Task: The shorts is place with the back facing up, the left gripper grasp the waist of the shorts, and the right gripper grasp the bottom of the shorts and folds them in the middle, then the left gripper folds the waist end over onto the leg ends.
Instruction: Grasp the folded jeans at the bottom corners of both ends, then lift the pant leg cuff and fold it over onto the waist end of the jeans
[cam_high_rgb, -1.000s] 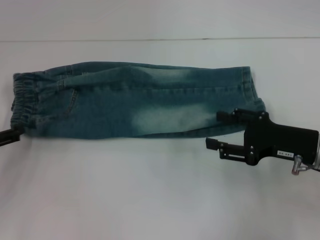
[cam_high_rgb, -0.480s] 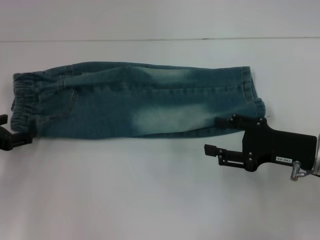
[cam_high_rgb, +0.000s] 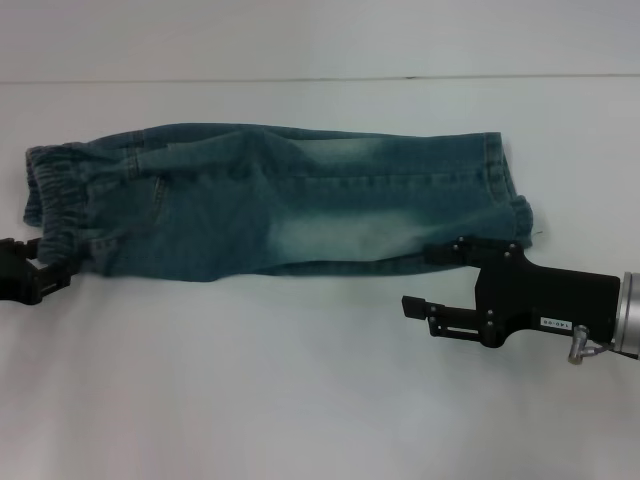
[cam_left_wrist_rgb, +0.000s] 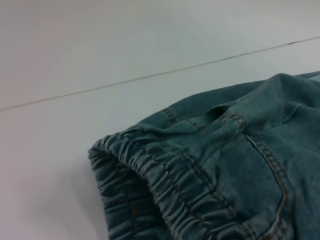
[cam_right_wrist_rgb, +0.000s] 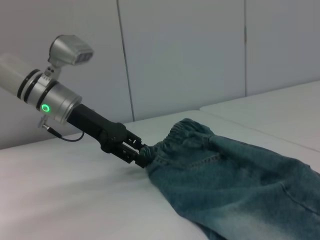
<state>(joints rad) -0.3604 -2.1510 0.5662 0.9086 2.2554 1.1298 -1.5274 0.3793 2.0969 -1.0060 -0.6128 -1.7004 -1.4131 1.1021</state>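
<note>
Left gripper (cam_high_rgb: 45, 272) closing on my shorts' waist (cam_high_rgb: 55, 200), table's left edge | right gripper (cam_high_rgb: 425, 280) wide open beside leg hems (cam_high_rgb: 505, 190) | shorts (cam_high_rgb: 280, 200) folded lengthwise.

Gripper: left gripper (cam_right_wrist_rgb: 141, 155), black two-finger claw, fingers closing on the denim at its tip.
Arm: silver cylinder (cam_right_wrist_rgb: 47, 94) with a green lit ring, behind the claw; grey block above it; thin cable below.
Shorts (cam_right_wrist_rgb: 235, 192): faded blue-green denim, stretching away from the claw.
Waist (cam_right_wrist_rgb: 184, 132): gathered elastic band, the end at the claw.
Table (cam_right_wrist_rgb: 65, 200): white, under the shorts and the claw.
Wall (cam_right_wrist_rgb: 185, 55): pale panels, behind the arm.
</note>
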